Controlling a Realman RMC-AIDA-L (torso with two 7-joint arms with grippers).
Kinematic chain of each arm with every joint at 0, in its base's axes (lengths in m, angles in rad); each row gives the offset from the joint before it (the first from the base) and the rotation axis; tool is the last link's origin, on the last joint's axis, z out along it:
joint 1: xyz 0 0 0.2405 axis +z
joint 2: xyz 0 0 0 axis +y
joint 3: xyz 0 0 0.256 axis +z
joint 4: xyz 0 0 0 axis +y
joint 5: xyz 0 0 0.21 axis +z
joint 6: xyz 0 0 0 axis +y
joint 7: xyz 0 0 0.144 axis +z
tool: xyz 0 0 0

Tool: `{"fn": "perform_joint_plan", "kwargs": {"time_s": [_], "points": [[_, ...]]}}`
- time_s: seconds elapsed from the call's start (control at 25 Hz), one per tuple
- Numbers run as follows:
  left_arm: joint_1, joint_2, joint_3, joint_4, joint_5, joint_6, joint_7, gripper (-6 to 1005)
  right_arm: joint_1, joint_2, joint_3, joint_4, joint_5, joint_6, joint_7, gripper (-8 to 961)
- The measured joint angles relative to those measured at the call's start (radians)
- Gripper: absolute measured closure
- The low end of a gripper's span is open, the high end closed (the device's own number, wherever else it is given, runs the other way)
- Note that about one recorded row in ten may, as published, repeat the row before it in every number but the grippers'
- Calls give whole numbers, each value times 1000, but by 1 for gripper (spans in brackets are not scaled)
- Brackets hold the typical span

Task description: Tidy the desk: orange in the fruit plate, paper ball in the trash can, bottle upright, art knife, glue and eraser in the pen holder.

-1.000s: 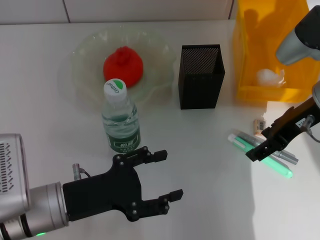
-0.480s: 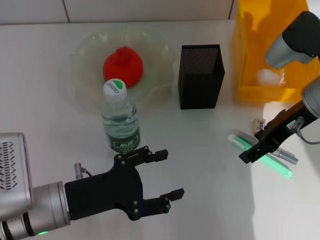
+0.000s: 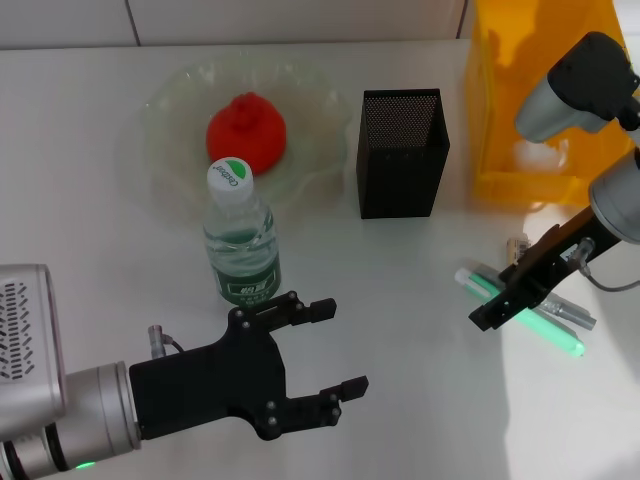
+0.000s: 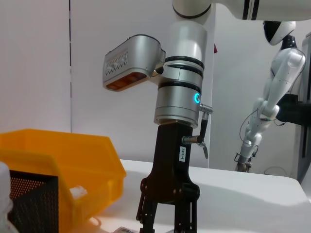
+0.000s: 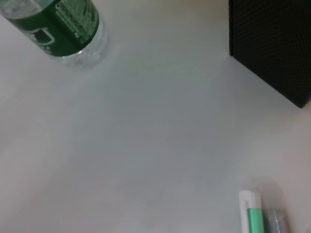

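The right hand had slid inward and lower over the past second, coming to hang right above the white end of the glue, which lay on the table beside the art knife. By the look of it, a pick of one of the sticks was about to begin. The left wrist view showed its two fingers hanging a little apart and holding nothing. The left hand stayed low at the near edge with its fingers spread wide and empty, just short of the bottle, which stood upright. The orange sat in the fruit plate, so those two jobs looked finished. The pen holder stood between plate and trash can, with nothing visible inside. The eraser was half hidden behind the right arm, and the paper ball showed in the bin beside the arm.
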Motion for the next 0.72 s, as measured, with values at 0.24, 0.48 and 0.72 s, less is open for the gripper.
{"fn": "perform_joint_plan", "kwargs": {"time_s": [0.24, 0.48, 0.72], "points": [[1, 0, 0, 0, 0, 0, 0, 211, 6, 0, 0, 23, 0, 10, -2, 163], [4, 0, 1, 0, 1, 0, 1, 211, 10, 0, 6, 43, -5, 11, -2, 175], [4, 0, 2, 0, 1, 0, 1, 211, 12, -1, 11, 49, -8, 12, -2, 344]]}}
